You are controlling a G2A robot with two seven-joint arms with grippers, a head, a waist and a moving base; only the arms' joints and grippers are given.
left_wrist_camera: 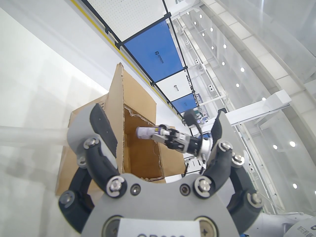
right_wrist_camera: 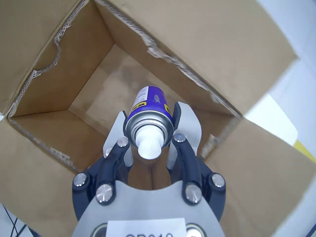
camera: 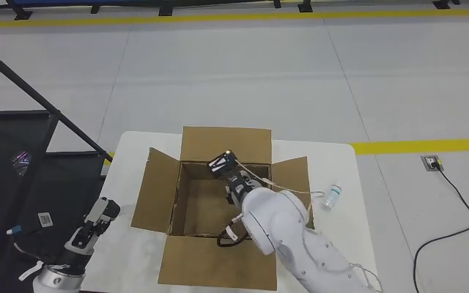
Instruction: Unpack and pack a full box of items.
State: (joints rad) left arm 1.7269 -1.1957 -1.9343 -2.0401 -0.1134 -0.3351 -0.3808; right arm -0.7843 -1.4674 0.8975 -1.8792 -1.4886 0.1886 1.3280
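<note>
While the right gripper (right_wrist_camera: 151, 118) is clamped on the spray can (right_wrist_camera: 149, 99), the can hangs over the open mouth of the box (right_wrist_camera: 81, 57), base pointing down into the interior and white nozzle cap toward the wrist. Both fingers press on the upper body of the can, one on each side.

1. Box: brown cardboard, all four flaps folded outward. It stands at the middle of the bench (camera: 143, 157), with its far flap reaching to the far edge of the bench. The inner rims show torn corrugated edges.
2. Spray can: purple body with a yellow band, bare metal top rim. In the top view the can (camera: 222, 162) and the right gripper (camera: 226, 167) sit over the far side of the box (camera: 226, 143), close to its far wall. The left wrist view shows the same can (left_wrist_camera: 145, 132) lying roughly level above the box (left_wrist_camera: 138, 104), held by the right gripper (left_wrist_camera: 159, 134).
3. Left gripper (left_wrist_camera: 159, 114): released, fingers spread wide, nothing between them. In the top view the left gripper (camera: 108, 209) is at the near left edge of the bench, apart from the box.
4. Bottle (camera: 333, 196): small, clear, lying on the bench near the right edge, just beyond the right flap of the box.
</note>
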